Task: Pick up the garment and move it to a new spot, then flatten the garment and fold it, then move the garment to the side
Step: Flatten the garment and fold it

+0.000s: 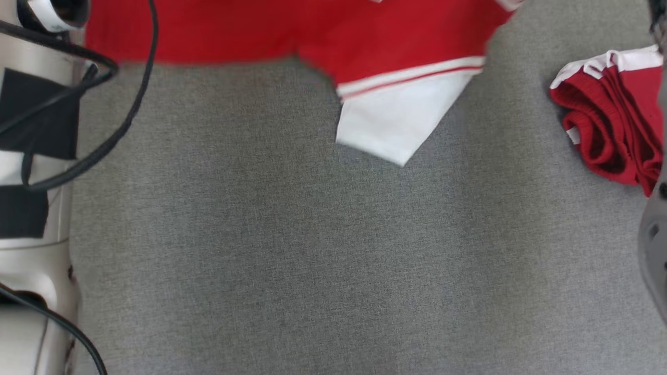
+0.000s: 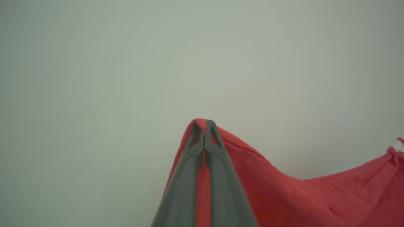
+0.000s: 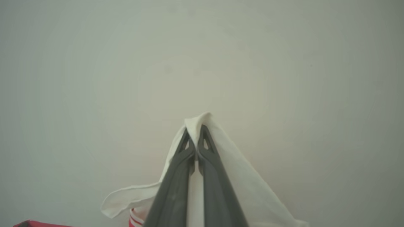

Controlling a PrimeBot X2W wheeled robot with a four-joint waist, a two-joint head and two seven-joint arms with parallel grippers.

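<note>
The garment (image 1: 312,31) is red with a white sleeve end (image 1: 396,120) trimmed in red and white stripes. It hangs across the top of the head view, above the grey surface. In the left wrist view my left gripper (image 2: 205,124) is shut on a peak of the garment's red cloth (image 2: 284,195), which drapes away to the right. In the right wrist view my right gripper (image 3: 196,129) is shut on a white part of the garment (image 3: 240,176), which folds over the fingertips and hangs down either side.
A second red and white garment (image 1: 615,120) lies bunched at the right on the grey cloth surface (image 1: 312,260). A pale robot part with black cables (image 1: 36,156) stands along the left edge. A grey rounded part (image 1: 654,250) shows at the right edge.
</note>
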